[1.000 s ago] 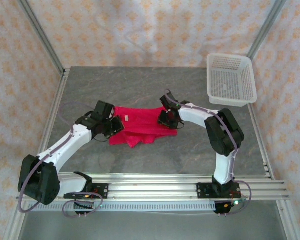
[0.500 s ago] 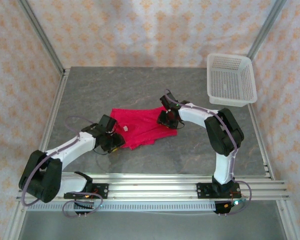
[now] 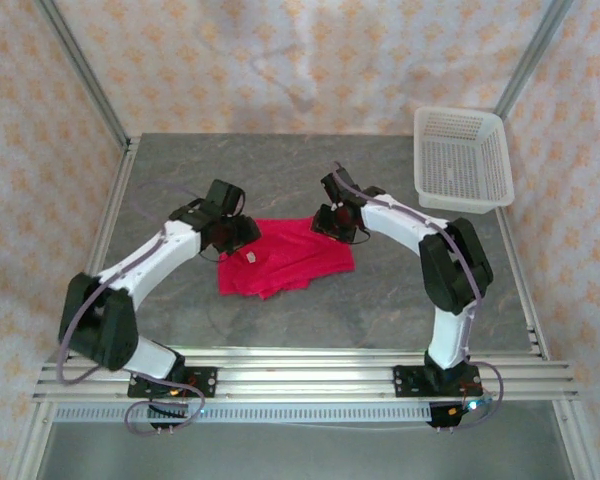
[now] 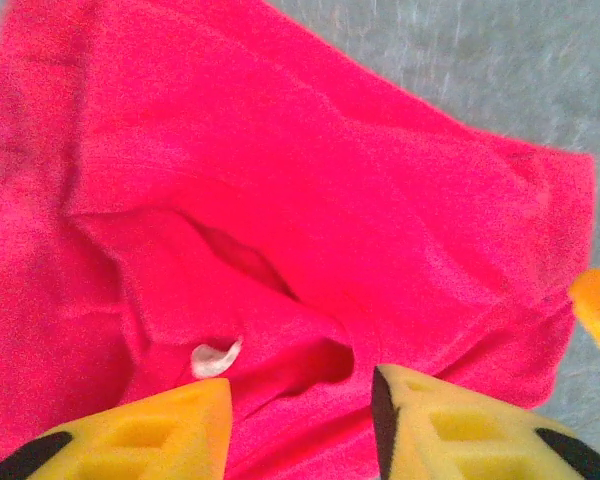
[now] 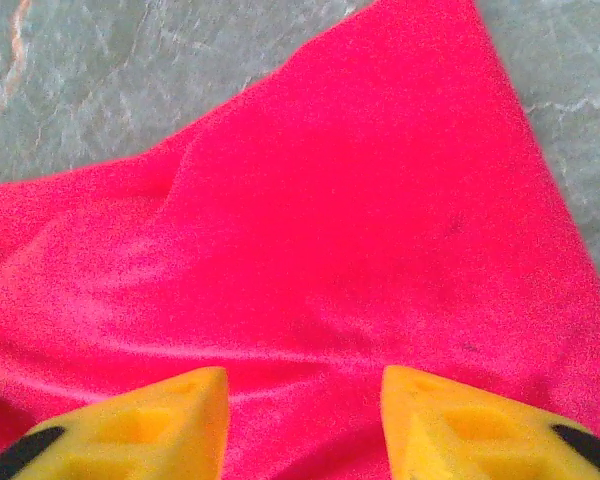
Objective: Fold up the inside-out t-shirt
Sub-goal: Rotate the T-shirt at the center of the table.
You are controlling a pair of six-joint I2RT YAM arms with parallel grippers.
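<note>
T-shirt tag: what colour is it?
The tag is white, on the red t-shirt; left wrist view shows it best.

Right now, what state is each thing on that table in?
t-shirt: lying loosely bunched, not neatly folded.
white tag: exposed on top.
left claw: open, above the t-shirt near the tag.
right claw: open, above the t-shirt's far right corner.
basket: empty, far right, apart from the t-shirt.
</note>
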